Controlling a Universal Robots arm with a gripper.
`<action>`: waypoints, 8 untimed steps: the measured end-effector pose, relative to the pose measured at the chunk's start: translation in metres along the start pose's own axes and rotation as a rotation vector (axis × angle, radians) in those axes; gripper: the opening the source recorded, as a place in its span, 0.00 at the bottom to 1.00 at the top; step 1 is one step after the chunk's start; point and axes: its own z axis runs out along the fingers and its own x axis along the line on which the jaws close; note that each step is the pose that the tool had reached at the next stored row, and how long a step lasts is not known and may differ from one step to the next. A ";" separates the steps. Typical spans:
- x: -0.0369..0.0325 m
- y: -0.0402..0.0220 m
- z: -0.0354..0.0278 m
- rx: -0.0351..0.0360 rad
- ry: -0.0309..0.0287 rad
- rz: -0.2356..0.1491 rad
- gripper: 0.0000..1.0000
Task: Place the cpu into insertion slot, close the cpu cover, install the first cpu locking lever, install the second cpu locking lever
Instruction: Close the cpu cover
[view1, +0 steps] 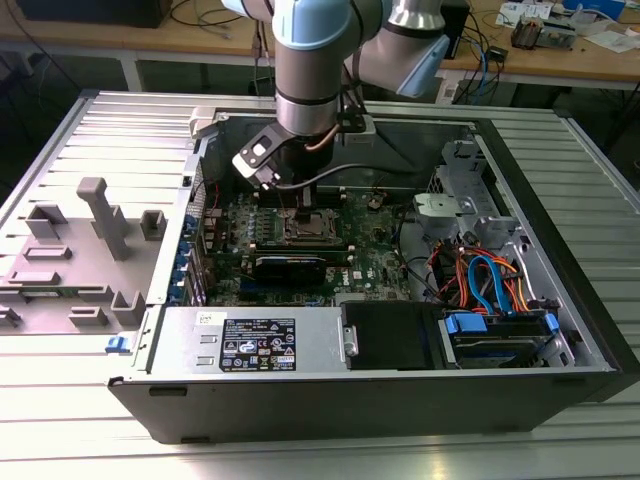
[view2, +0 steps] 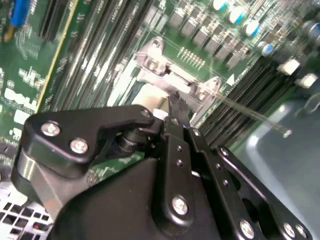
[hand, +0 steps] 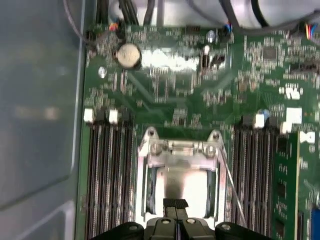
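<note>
First wrist view: pincer (hand: 175, 204) closed, poised just over the silvery cpu (hand: 184, 182) on the motherboard (hand: 175, 95)

Silvery cpu cover (hand: 181, 149), green motherboard (hand: 165, 100)

gripper (view2: 176, 107): matt blk finish w/ shiny metal screws
cpu cover (hand: 177, 149): bright bare metal, glossy
cpu (hand: 192, 180): smooth silver-grey metal top
board (hand: 165, 95): green, sl. sheen
case (view1: 420, 140): dull grey sheet metal
table (view1: 60, 130): ribbed pale metal, matt

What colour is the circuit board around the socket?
Green circuit board, best in the first wrist view.
</note>
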 end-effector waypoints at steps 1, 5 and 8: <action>-0.0002 0.0054 0.0002 0.0000 0.0001 0.000 0.11; -0.0006 0.0101 0.0002 0.0000 -0.0001 0.000 0.11; -0.0006 0.0115 0.0002 0.0000 0.0000 0.000 0.11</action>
